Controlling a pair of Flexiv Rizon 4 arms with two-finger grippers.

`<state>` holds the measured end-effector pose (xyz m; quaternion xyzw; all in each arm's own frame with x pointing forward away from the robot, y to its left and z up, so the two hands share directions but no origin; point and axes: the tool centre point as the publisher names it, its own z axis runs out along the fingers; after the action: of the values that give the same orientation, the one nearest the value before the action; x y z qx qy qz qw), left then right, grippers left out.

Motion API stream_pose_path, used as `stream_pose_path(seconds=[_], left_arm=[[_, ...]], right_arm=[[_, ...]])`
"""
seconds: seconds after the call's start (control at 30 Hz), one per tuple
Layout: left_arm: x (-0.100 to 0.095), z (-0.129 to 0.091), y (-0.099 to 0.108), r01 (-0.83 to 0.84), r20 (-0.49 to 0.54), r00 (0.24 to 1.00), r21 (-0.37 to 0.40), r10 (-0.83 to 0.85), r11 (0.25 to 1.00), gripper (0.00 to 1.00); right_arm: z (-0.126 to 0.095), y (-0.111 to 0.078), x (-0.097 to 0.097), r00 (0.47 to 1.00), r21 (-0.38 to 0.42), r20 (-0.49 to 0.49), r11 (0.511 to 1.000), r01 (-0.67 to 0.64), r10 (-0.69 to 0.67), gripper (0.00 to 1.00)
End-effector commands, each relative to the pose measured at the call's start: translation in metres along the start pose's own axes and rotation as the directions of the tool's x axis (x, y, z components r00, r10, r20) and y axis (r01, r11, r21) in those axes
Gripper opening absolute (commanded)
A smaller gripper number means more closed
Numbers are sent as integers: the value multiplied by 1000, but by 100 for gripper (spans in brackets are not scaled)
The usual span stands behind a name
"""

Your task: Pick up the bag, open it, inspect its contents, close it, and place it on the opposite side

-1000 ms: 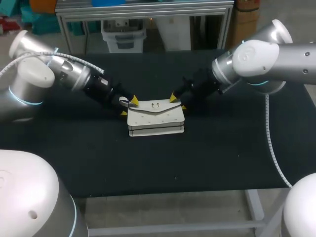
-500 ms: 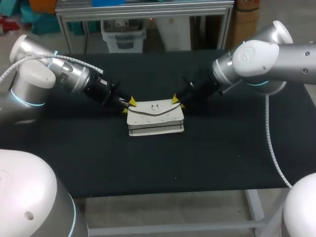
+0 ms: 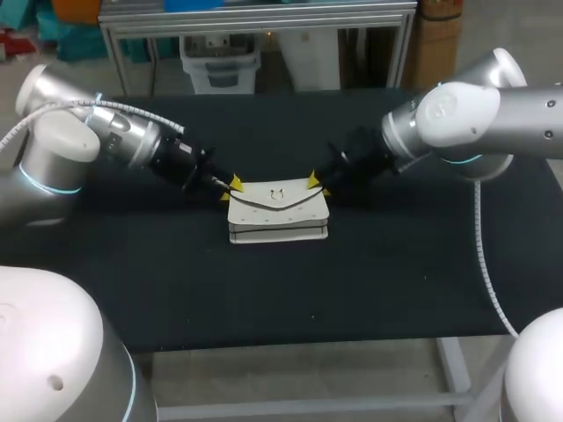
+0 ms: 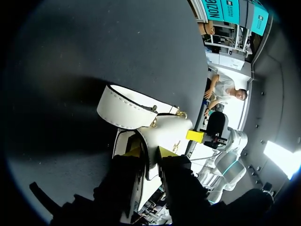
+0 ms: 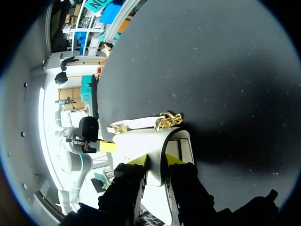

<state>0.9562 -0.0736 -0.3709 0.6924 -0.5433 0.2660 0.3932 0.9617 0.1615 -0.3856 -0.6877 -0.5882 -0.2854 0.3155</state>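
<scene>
A small white bag [image 3: 278, 211] with a flap and a gold ring clasp lies flat in the middle of the black table. My left gripper [image 3: 230, 187] is at its rear left corner and my right gripper [image 3: 315, 182] at its rear right corner. In the left wrist view the left gripper [image 4: 149, 153] is shut on the bag's white edge [image 4: 167, 132]; the white strap [image 4: 124, 110] curves ahead of it. In the right wrist view the right gripper [image 5: 156, 160] pinches the bag's edge [image 5: 141, 141], with the gold chain [image 5: 168, 121] just beyond.
The black tabletop [image 3: 158, 281] spreads wide to the left, to the right and in front of the bag. Its front edge [image 3: 308, 345] runs across the near side. Nothing else lies on it.
Both grippers' fingers have drawn together onto the bag's rear corners. The bag has stayed in place and the arms have barely shifted.
</scene>
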Motion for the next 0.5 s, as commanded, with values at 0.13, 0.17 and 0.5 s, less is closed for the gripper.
stream_pose_path(seconds=[0.13,0.17,0.5], left_arm=[[-2,1,10,-5,-28,1000,16,6,1000,63],[-2,2,12,-8,-27,1000,20,9,1000,62],[4,2,22,-15,-21,1000,41,16,999,42]], right_arm=[[-1,-7,-3,1000,-25,-20,1000,1,-2,50],[-2,-7,-2,1000,-29,-21,1000,3,-4,52],[-5,-10,2,999,-40,-31,999,11,-12,46]])
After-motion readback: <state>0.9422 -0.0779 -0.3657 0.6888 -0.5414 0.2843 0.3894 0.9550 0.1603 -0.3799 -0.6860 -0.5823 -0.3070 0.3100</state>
